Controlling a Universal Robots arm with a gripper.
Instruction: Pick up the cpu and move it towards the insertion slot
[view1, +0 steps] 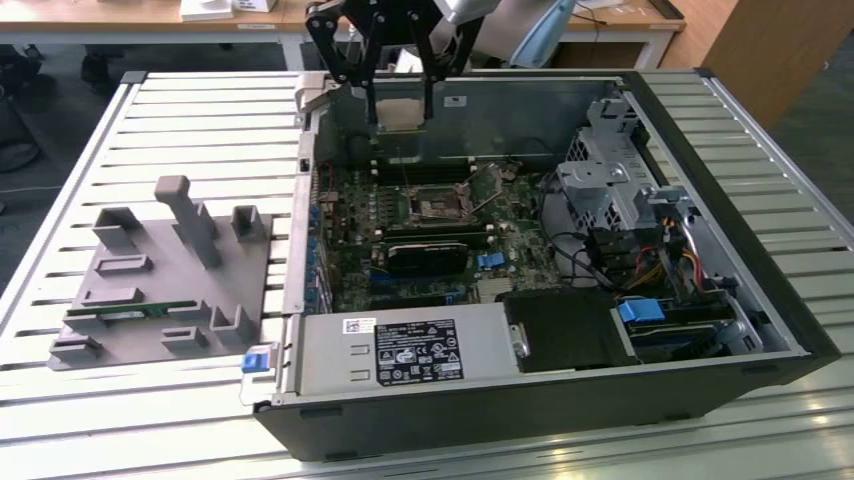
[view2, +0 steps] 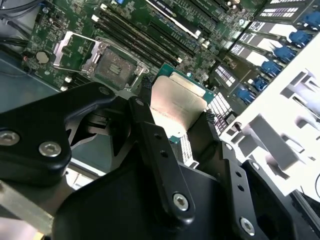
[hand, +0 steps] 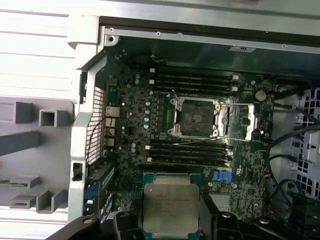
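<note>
Slatted white bench carries an open black computer case; inside, green motherboard with the square metal-framed insertion slot; black claw grips the flat silvery cpu, held above the board, apart from the slot.

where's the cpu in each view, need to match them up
Exterior view: the cpu hangs in the gripper over the far wall of the open case.
First wrist view: cpu sits between the fingers, short of the insertion slot.
Second wrist view: cpu is clamped, tilted, beside the slot.
Shared landmark: the insertion slot.
</note>
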